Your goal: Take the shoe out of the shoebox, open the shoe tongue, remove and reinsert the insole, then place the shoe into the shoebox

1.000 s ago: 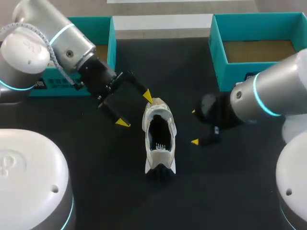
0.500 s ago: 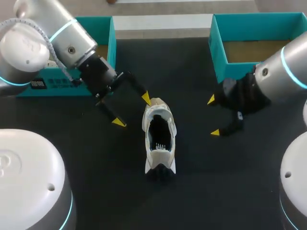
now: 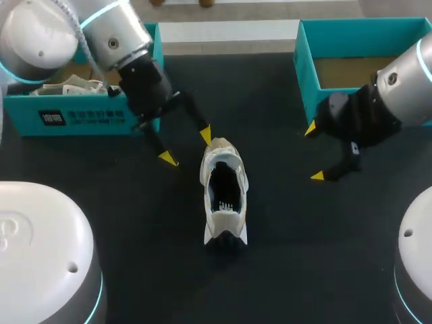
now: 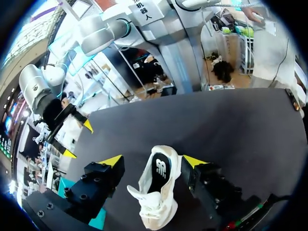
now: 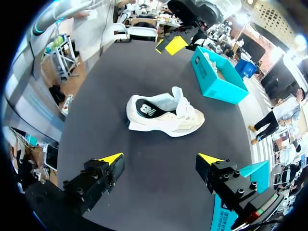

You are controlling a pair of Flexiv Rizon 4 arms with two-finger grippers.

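Note:
A white shoe (image 3: 225,196) stands upright in the middle of the black table, its mouth showing a dark insole. My left gripper (image 3: 187,147) hangs open at the shoe's far end, one yellow fingertip (image 3: 206,135) close beside it. In the left wrist view the shoe (image 4: 156,187) lies below and between the spread fingers of the left gripper (image 4: 152,160), neither visibly touching it. My right gripper (image 3: 314,152) is open and empty, well to the shoe's right. From the right wrist the shoe (image 5: 163,113) lies on the table ahead of the right gripper (image 5: 160,158).
A teal shoebox (image 3: 81,118) with pale contents stands at the back left, behind my left arm. A second teal shoebox (image 3: 317,88) stands at the back right, beside my right arm. My left gripper (image 5: 173,43) shows beyond the shoe in the right wrist view.
My right gripper has drawn away from the shoe, to the right and toward the back. My left arm has lifted back a little and its fingers have narrowed slightly. The shoe has not moved.

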